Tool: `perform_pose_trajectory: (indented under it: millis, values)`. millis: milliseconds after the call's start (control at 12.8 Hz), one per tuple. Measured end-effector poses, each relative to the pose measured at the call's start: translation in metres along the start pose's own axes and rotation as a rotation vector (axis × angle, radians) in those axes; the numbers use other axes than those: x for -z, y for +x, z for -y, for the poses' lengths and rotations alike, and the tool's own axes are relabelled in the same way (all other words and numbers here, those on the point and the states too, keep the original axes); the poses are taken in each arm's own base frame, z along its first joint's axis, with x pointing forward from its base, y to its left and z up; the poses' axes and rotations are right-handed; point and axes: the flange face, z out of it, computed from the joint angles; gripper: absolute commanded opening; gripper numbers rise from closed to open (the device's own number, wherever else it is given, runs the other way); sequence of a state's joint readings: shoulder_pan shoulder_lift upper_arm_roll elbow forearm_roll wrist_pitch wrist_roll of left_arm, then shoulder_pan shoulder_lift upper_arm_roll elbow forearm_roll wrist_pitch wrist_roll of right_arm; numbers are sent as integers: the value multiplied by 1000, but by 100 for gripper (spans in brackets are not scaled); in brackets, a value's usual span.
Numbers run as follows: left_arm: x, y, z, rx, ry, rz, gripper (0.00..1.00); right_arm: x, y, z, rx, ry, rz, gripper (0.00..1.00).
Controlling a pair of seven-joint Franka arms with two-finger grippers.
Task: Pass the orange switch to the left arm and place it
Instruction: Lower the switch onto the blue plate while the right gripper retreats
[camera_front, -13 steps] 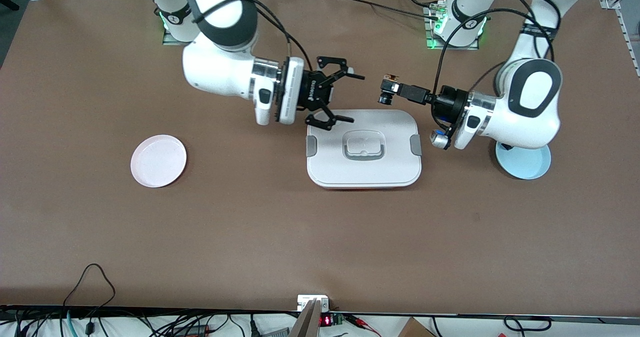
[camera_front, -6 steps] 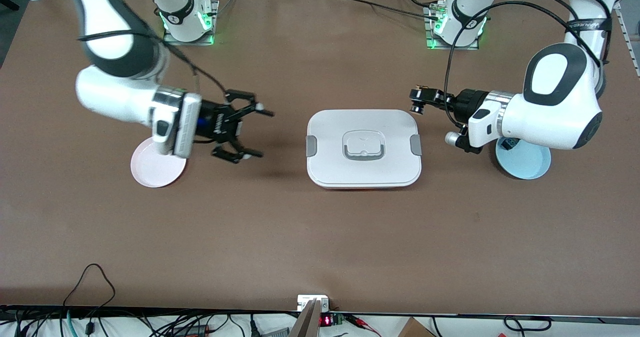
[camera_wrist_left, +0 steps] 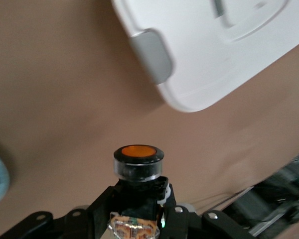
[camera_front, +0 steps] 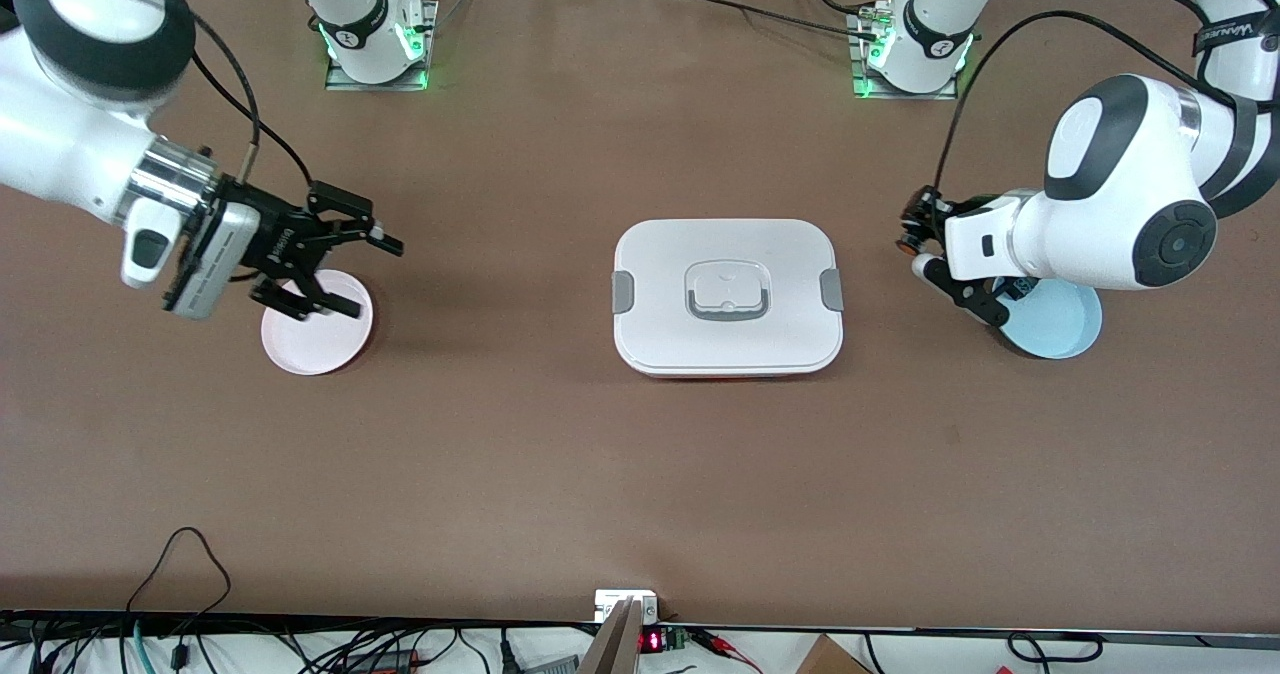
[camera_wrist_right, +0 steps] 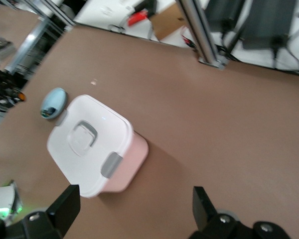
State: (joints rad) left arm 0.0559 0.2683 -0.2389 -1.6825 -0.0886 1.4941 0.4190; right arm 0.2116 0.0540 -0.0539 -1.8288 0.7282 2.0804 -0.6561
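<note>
Both end effectors withdrew from box (camera_front: 728, 297) edges (left (camera_front: 912, 239) pinching orange switch (camera_wrist_left: 138, 160), right (camera_front: 345, 272) spread).

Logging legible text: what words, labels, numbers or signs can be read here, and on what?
Nothing reads clearly.
White lettering on the right pincer, open above the pink plate: too small to read.
Lettering on the left arm's black band: too small.
Red digits on the display at the table's camera-side edge: blurred.
Left pincer, holding the orange switch: no text seen.
</note>
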Motion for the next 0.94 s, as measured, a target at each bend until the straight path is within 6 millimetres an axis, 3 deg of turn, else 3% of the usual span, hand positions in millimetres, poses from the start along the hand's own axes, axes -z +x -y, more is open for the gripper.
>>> perform_pose_trajectory:
  millis: [235,391,626,938]
  values:
    - [1,-1,28,-164,181,51,22,33,7,37,-47,-245,170,100]
    - [-4,1,59,-269,249,67,22,44,-2,40,-87,-388,277,100]
    - [-25,-10,131,-414,260,66,22,66,-13,37,-153,-509,381,100]
    - [-74,-47,233,-624,235,55,20,109,-9,29,-182,-575,383,100]
